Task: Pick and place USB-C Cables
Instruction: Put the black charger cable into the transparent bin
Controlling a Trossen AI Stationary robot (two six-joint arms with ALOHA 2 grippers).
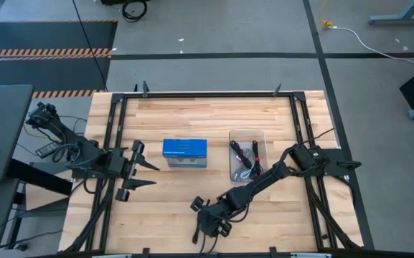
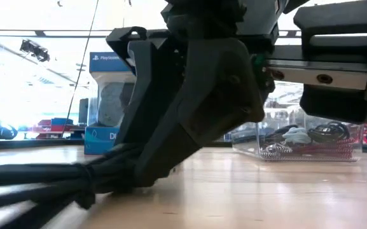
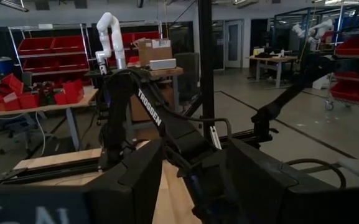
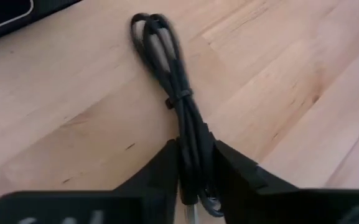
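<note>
One black USB-C cable bundle (image 4: 178, 93), bound by a small tie, lies on the wood near the table's near edge (image 1: 201, 231), and my right gripper (image 4: 195, 149) (image 1: 205, 221) is shut on it. In the low view the bundle (image 2: 37, 181) runs out to the left from under the gripper (image 2: 148, 172). More cables, black and grey, lie in the clear tray (image 1: 247, 170) (image 2: 310, 137). My left gripper (image 1: 148, 174) (image 3: 195, 186) hangs open left of the blue box (image 1: 185, 153), touching nothing. My right gripper pinches the black bundle between its two fingers (image 4: 229, 168), near the end opposite the loop (image 4: 188, 130). The fingers slant down from the far right, and the cable runs straight ahead along them. The looped end (image 4: 151, 31) rests on the table.
The blue box stands upright at mid table (image 2: 107, 95), with the clear tray to its right. A black frame rail (image 1: 207, 94) borders the wooden top. Bare wood (image 1: 163, 208) lies between the two grippers and along the near edge.
</note>
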